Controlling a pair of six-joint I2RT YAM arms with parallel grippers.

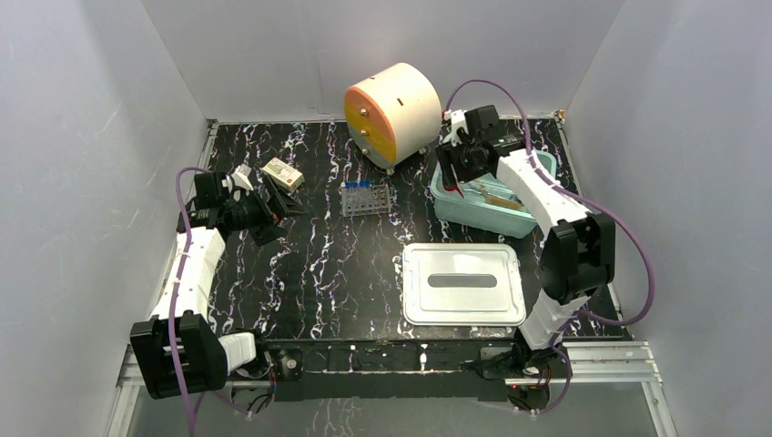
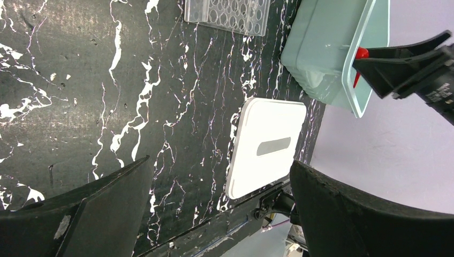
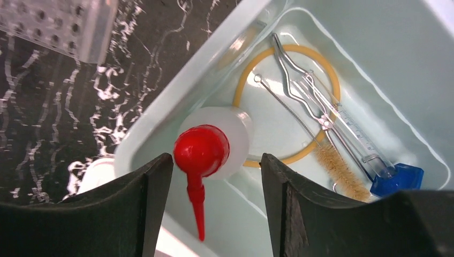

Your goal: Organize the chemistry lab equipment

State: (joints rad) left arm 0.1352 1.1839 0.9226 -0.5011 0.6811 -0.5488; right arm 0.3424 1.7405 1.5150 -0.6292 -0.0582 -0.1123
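Observation:
My right gripper (image 1: 458, 175) hangs open over the near-left corner of the teal tub (image 1: 455, 208). In the right wrist view its jaws (image 3: 215, 160) stand apart on either side of a white squeeze bottle with a red nozzle cap (image 3: 202, 151), above it and not touching it. In the tub lie a tan tubing coil (image 3: 245, 80), metal tongs (image 3: 300, 85), a wire brush (image 3: 340, 174) and a clear blue-capped tube (image 3: 396, 179). The small clear tube rack (image 1: 366, 198) stands at mid-table. My left gripper (image 1: 278, 208) is open and empty at the far left.
The round cream-and-orange cabinet (image 1: 391, 114) stands at the back centre. The white lid (image 1: 462, 283) lies flat near the front right. A small labelled box (image 1: 283, 175) sits just beyond my left gripper. The left wrist view shows the lid (image 2: 265, 147), the rack (image 2: 227, 10) and the tub (image 2: 321, 48).

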